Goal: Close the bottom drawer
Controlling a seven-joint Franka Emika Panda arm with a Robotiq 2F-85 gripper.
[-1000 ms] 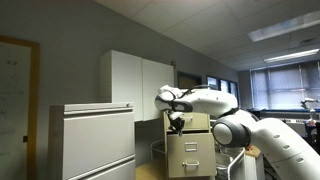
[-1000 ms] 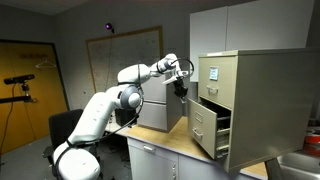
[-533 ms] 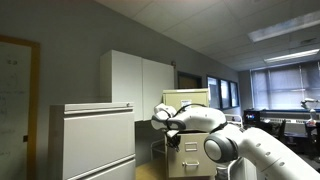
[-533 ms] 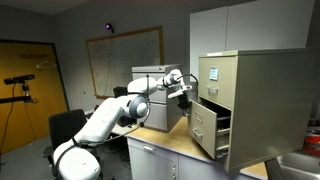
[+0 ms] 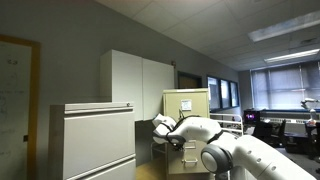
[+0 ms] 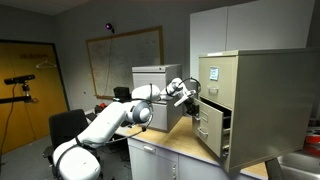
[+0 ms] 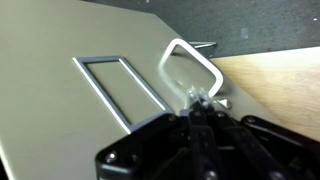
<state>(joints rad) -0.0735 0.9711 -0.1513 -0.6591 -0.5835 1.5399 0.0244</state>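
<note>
1. In an exterior view the wide pale grey cabinet (image 5: 92, 140) stands at the left. To its right, the arm reaches low across the front of the narrow beige filing cabinet (image 5: 190, 100).
2. The gripper (image 5: 167, 128) sits low at that cabinet's left edge, and the arm hides the drawer fronts behind it.
3. In an exterior view the arm (image 6: 110, 115) stretches from lower left towards the right. Its gripper (image 6: 190, 95) is up against the cabinet's front.
4. The bottom drawer (image 6: 208, 135) stands out from the cabinet body, just above the wooden countertop (image 6: 185, 148) on which the cabinet rests.
5. In the wrist view the tan drawer front (image 7: 60, 110) fills the left. It carries a thin rectangular label frame (image 7: 120, 88).
6. Right of the frame is the looped metal handle (image 7: 190, 62).
7. The gripper (image 7: 205, 105) comes in from the bottom, its tips at the handle's lower right foot. The claw looks narrow, with no gap visible between the fingers. It does not pinch the handle but only presses beside it.
8. The wooden surface shows at the far right.
</note>
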